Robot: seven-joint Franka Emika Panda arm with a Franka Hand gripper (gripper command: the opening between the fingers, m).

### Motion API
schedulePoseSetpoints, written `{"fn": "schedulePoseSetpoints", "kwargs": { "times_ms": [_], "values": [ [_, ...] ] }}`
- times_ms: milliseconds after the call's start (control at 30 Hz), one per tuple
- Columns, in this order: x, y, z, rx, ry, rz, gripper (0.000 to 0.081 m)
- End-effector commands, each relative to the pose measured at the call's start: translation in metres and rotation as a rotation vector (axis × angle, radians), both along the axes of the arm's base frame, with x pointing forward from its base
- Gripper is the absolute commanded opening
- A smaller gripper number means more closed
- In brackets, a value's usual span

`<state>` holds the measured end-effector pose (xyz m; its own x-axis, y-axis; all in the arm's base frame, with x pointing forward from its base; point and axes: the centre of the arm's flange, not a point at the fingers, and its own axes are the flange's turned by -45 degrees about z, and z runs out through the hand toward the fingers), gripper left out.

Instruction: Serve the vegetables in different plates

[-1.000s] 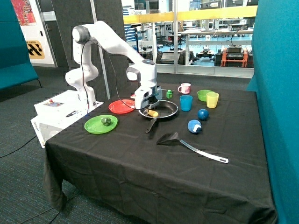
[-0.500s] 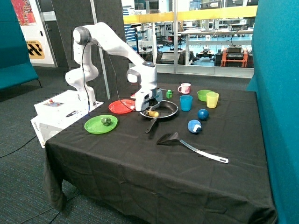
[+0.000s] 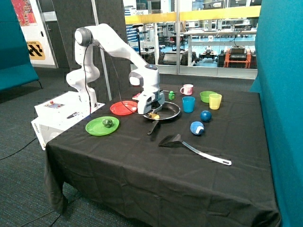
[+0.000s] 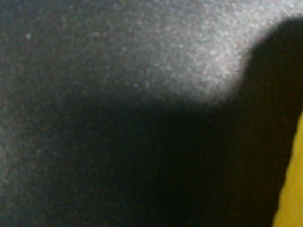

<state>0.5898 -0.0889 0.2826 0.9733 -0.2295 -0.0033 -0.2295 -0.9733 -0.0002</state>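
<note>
Outside view: the gripper (image 3: 152,113) is down inside the black round frying pan (image 3: 170,113), at the pale yellow oval toy vegetable (image 3: 154,116); its grip I cannot tell. The dark green lumpy vegetable (image 3: 107,123) already sits on the bright green plastic plate (image 3: 94,127). Next, probably: lift the yellow piece to the empty red plate (image 3: 120,109) beside the pan.

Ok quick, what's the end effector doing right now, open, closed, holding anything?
End effector: down in the pan at the yellow vegetable; open or closed cannot be told, nor whether it holds it.
</note>
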Motion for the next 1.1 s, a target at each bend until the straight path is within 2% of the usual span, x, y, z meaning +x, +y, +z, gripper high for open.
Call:
{"fn": "schedulePoseSetpoints", "kwargs": {
  "times_ms": [0,233,333,367,467,533,1067],
  "values": [
    [0.0013,0.0023,-0.0034,-0.0009,-0.0032,0.016,0.0391],
    [0.0034,0.0013,-0.0067,-0.0009,-0.0032,0.020,0.0376],
    [0.0033,0.0017,-0.0082,-0.0009,-0.0032,0.024,0.0324],
    [0.0035,0.0017,-0.0085,-0.0009,-0.0032,0.022,0.0283],
    [0.0035,0.0020,-0.0090,-0.0009,-0.0032,0.028,0.0062],
    [0.0037,0.0020,-0.0091,-0.0009,-0.0032,0.028,0.0015],
    [-0.0004,0.0018,-0.0042,-0.0009,-0.0032,0.038,0.0000]
  ]
}}
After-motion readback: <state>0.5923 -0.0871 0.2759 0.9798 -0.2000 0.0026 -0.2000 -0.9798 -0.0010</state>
